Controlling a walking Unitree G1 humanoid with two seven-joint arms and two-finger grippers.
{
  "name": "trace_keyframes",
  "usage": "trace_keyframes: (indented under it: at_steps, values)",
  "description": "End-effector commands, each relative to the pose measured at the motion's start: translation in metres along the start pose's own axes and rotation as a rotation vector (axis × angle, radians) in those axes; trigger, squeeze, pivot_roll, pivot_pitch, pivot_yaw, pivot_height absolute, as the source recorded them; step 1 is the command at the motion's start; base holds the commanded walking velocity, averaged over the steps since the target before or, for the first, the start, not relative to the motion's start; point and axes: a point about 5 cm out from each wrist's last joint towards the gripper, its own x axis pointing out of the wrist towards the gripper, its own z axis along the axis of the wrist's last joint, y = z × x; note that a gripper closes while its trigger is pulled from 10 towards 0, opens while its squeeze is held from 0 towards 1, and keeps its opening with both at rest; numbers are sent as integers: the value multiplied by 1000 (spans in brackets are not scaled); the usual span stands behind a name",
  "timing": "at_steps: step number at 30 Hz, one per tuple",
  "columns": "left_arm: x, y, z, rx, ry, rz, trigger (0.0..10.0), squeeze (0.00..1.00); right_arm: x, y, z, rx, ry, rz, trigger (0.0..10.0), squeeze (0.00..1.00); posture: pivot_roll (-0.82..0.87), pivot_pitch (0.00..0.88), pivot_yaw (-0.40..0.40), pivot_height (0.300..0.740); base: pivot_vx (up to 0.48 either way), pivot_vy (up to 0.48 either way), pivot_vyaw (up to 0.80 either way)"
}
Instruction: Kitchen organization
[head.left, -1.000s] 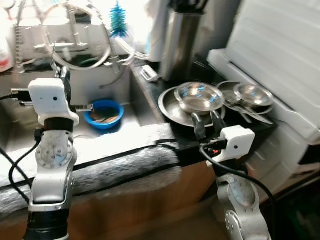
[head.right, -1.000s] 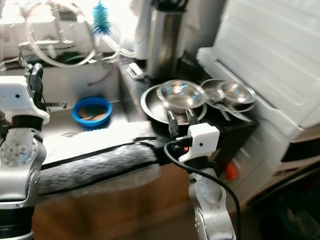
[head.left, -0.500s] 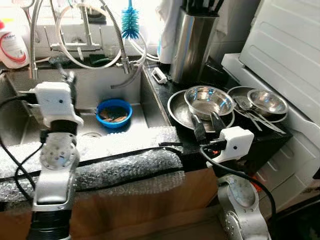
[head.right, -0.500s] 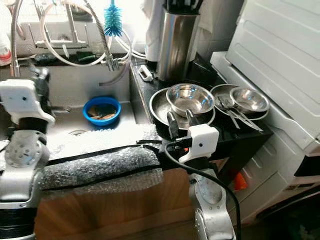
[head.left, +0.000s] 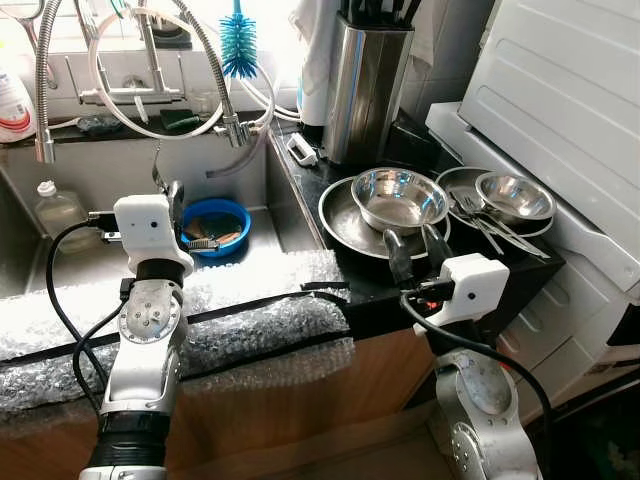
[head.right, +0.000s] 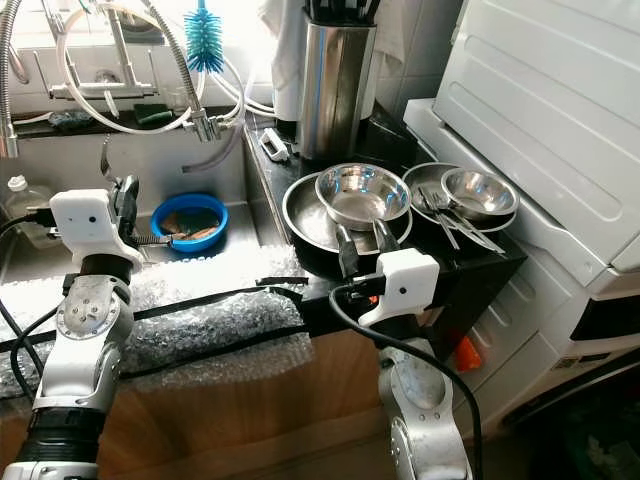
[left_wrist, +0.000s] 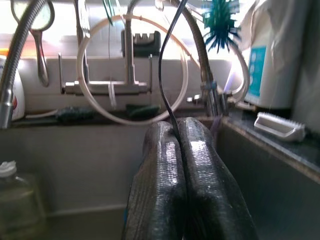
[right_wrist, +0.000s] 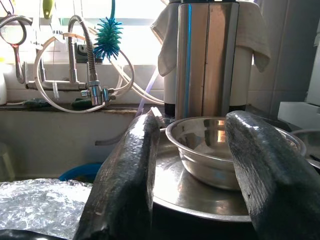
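Left eye view puts a steel bowl (head.left: 399, 196) inside a wide steel plate (head.left: 345, 215) on the black tabletop (head.left: 520, 270) to the right of the sink (head.left: 60, 265). Just right of them a smaller steel bowl (head.left: 514, 194) sits in a second plate (head.left: 462, 182), with some cutlery (head.left: 490, 228) lying across that plate's near rim. The right pincer (head.left: 418, 249) is held at the near edge of the tabletop, just short of the wide plate, its two black fingers (right_wrist: 125, 175) spread apart with nothing between them; in the right wrist view the bowl stands in the gap beyond the fingers.

Farther back on the tabletop stands a tall steel holder (head.left: 366, 85) with dark handles sticking out of its top, and a white appliance (head.left: 560, 100) leans at the right.

Over the sink, the left pincer (head.left: 174, 196) is raised with its fingers (left_wrist: 200, 185) pressed together, and a thin dark piece of cutlery rises from between them. Beyond it a blue bowl (head.left: 216, 222) lies in the sink basin, a clear bottle (head.left: 55, 212) stands at the far left, and a turquoise bottle brush (head.left: 238, 45) hangs by the tap hose (head.left: 205, 50). Bubble wrap (head.left: 250, 310) covers the sink's near edge.
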Motion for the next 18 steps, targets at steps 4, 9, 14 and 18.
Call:
trace_keyframes:
  at_steps: [4, 9, 14, 18]
  values:
    - [-3, 4, -5, 30, 18, 12, 10000, 0, -1, -1, 0, -7, 1, -7, 10000, 0, -51, 0, -59, 727, 0, 0, 0]
    - [-2, 6, -5, 42, 15, 21, 10000, 918, -1, 0, -1, -8, 5, -2, 10000, 0, -52, 0, -58, 727, 0, 0, 0]
    - [-2, 5, -4, 42, 7, 16, 10000, 957, -1, 0, -2, -7, 11, -4, 10000, 0, -53, 0, -54, 727, 0, 0, 0]
    - [-2, 5, -3, 41, 3, 15, 10000, 953, -1, 1, -3, -6, 13, 1, 10000, 0, -53, 0, -54, 727, 0, 0, 0]
